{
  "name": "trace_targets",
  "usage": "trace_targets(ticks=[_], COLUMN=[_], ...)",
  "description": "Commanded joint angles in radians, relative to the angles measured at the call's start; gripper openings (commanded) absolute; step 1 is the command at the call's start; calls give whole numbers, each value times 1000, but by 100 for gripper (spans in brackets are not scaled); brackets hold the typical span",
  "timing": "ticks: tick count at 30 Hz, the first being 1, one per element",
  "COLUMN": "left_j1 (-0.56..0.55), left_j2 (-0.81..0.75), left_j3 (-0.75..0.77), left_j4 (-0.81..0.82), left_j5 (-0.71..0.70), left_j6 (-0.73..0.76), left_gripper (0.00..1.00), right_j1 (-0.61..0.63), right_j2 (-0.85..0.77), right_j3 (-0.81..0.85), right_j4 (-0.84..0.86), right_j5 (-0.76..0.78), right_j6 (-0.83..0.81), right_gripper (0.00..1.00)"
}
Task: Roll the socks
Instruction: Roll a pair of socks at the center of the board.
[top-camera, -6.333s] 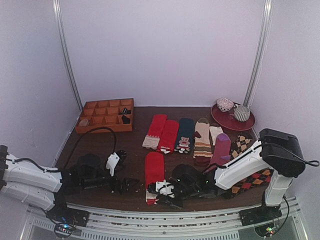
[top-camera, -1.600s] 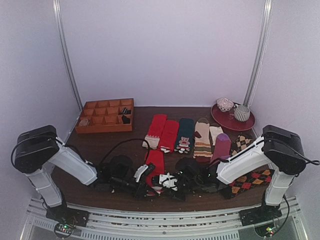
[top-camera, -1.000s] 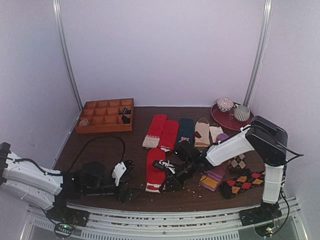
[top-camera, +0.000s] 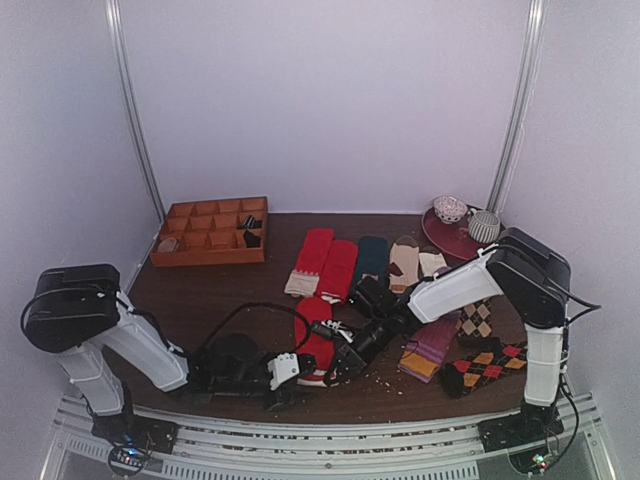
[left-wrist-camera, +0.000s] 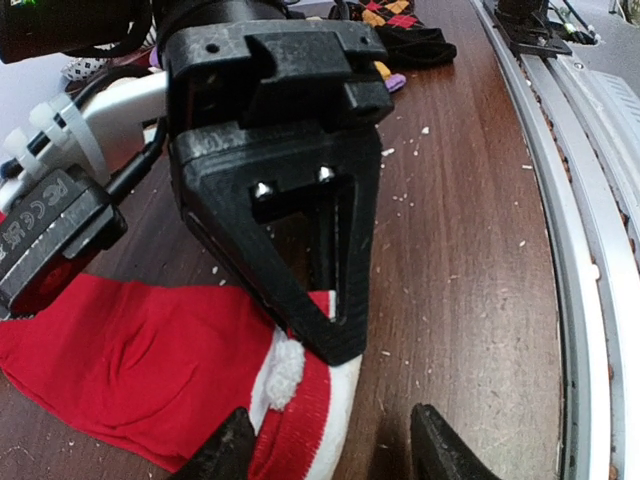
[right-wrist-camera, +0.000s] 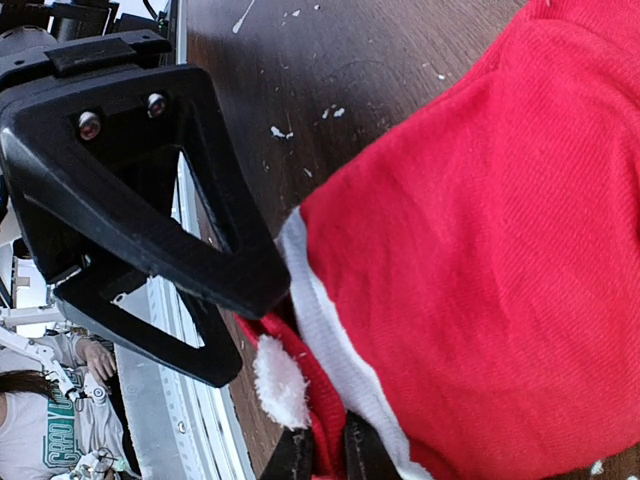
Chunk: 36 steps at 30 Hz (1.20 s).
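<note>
red socks (top-camera: 316, 330) flat near table's 6 o'clock edge, right gripper (right-wrist-camera: 325, 455) pinched tight on their cream striped cuff, left gripper (left-wrist-camera: 335, 455) at cuff's 9 o'clock, jaws apart, gripping nothing

signs | CE mark on black label (left-wrist-camera: 42, 212); green print on white T-shirt (right-wrist-camera: 45, 440), too blurred to read

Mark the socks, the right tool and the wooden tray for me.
socks (right-wrist-camera: 480, 230): right wrist view, red knit body.
right tool (right-wrist-camera: 325, 456): right wrist view, between its fingertips.
wooden tray (top-camera: 205, 257): top view, near wall.
</note>
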Motion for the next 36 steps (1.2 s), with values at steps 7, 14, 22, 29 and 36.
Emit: trace_targets(ticks=[7,14,22,29,36], left_j1=[-7,-7,-7,-7,-8], left_j2=[54,63,11,44,-17], left_j3=[60,43,-15,-2,-6], left_j4=[-10,5,28,45,71], left_j5=[-23,-62,-116,-93,-92], left_j6=[-13,-46,-45,-67,-59], left_gripper=[40,38,42,42,48], right_j1=[-6,-7,-7,-6,-7], right_j2=[53,56,57,56,58], right_j3=[-70,-73,-73,-72,-74], right_j4=[-121,-118,-123,-119,-120], right_j5=[111,112,113,114,115], right_j6=[8,8,3,8,8], right_gripper=[11,10,11,11,10])
